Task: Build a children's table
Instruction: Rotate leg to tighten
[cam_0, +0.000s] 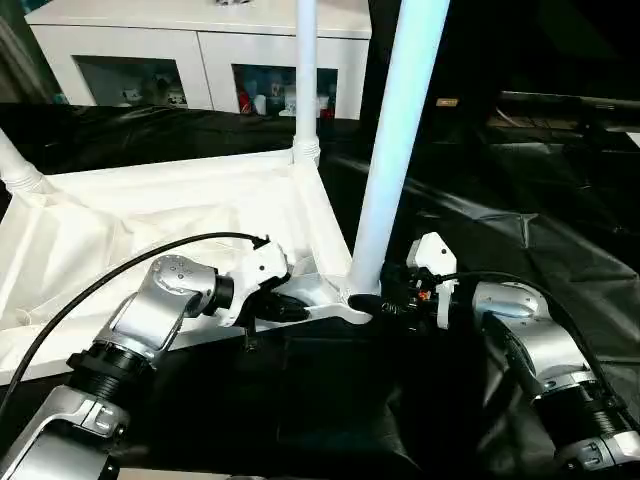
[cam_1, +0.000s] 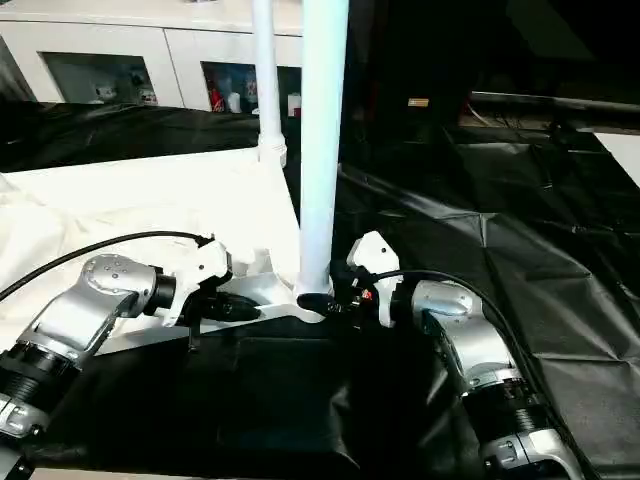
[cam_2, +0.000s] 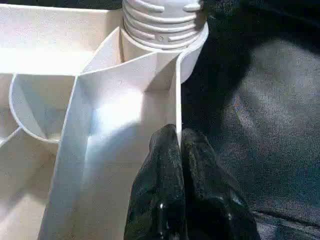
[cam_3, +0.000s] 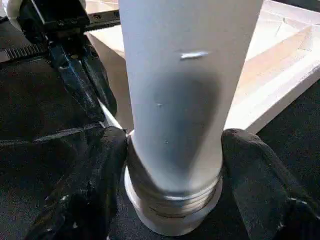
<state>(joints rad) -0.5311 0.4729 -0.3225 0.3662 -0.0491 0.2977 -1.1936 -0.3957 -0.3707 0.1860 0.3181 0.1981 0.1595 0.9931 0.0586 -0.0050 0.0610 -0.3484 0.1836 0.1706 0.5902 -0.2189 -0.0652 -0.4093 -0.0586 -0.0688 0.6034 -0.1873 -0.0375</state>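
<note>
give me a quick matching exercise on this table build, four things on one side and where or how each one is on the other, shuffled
Things:
1. left gripper
2. right gripper
3. far leg
4. cabinet

States:
A. fingers on either side of the near leg, just above its threaded base
B. upright in the tabletop's far corner socket
C. behind the work, with glass doors
D. shut on the tabletop's thin edge wall near the corner

Pairs: 1-D, 2-A, 3-B, 4-C
</note>
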